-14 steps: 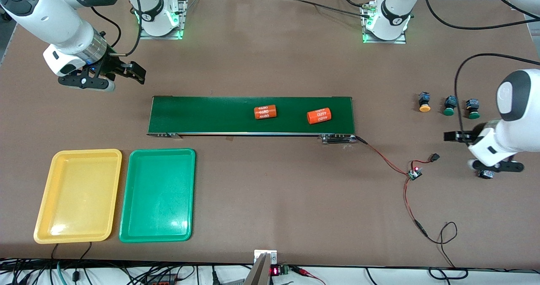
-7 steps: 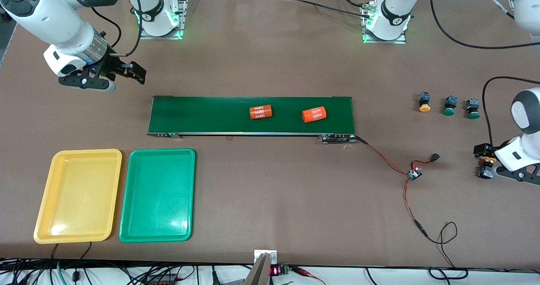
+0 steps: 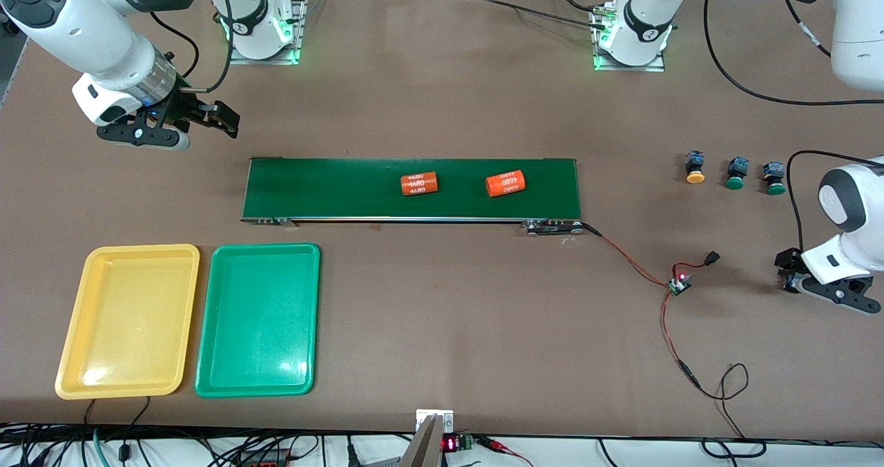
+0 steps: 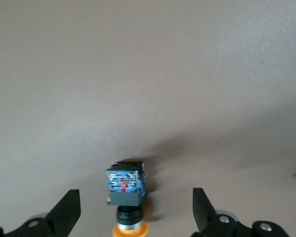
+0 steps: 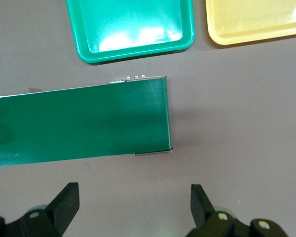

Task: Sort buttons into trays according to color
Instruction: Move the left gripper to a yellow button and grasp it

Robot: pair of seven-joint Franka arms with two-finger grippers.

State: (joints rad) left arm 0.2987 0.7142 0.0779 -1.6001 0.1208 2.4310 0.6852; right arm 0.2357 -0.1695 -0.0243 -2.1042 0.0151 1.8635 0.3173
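My left gripper [image 3: 803, 278] is low over the table at the left arm's end, open. A button [image 4: 126, 185] with a yellow-orange cap [image 4: 130, 230] lies on its side between the fingers [image 4: 69, 211], touching neither. Three more buttons stand in a row farther from the front camera: one yellow-capped [image 3: 695, 167] and two green-capped [image 3: 736, 174] [image 3: 774, 179]. The yellow tray [image 3: 128, 318] and green tray [image 3: 257, 318] lie side by side at the right arm's end, both with nothing in them. My right gripper [image 3: 188, 123] waits open above the table near the belt's end, holding nothing.
A long dark green conveyor belt [image 3: 331, 187] crosses the middle and carries two orange cylinders [image 3: 420, 183] [image 3: 505, 183]. A small circuit board [image 3: 678, 285] with red wires lies between the belt and my left gripper.
My left gripper has swung and come down around the lying yellow-capped button. Both orange cylinders have travelled along the belt toward the right arm's end. The right arm has not moved.
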